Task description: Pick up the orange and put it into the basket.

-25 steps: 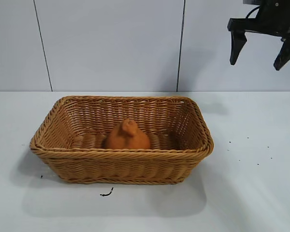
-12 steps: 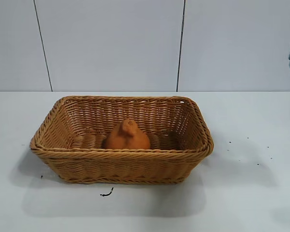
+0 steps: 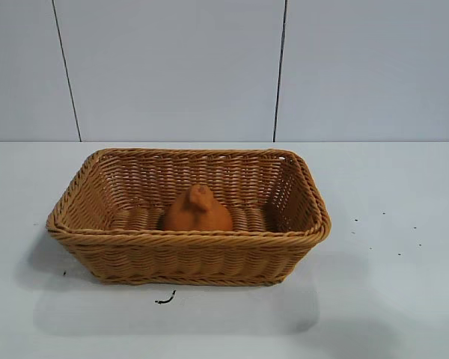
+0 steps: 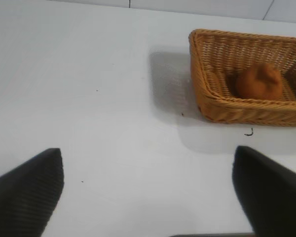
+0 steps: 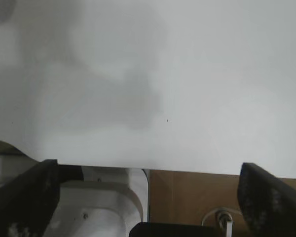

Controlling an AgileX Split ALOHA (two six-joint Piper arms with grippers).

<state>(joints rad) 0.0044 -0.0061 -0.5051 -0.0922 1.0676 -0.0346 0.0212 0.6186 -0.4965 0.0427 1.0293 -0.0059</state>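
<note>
The dull-orange, knobby orange [image 3: 197, 210] rests on the floor of the woven tan basket [image 3: 187, 241] in the middle of the white table; the left wrist view also shows the orange [image 4: 259, 82] inside the basket [image 4: 207, 94]. Neither arm appears in the exterior view. My left gripper [image 4: 148, 185] hangs open over bare table, well away from the basket, with nothing between its fingers. My right gripper [image 5: 147, 195] is open and empty too, above the table's edge.
A small black mark [image 3: 165, 300] lies on the table in front of the basket, and dark specks [image 3: 382, 232] dot the surface to its right. Past the table edge the right wrist view shows a white base [image 5: 96, 207] and a brown floor [image 5: 187, 197].
The right gripper, up at the top right a second ago, has drawn off to the right and out of the exterior view. Orange and basket have not moved.
</note>
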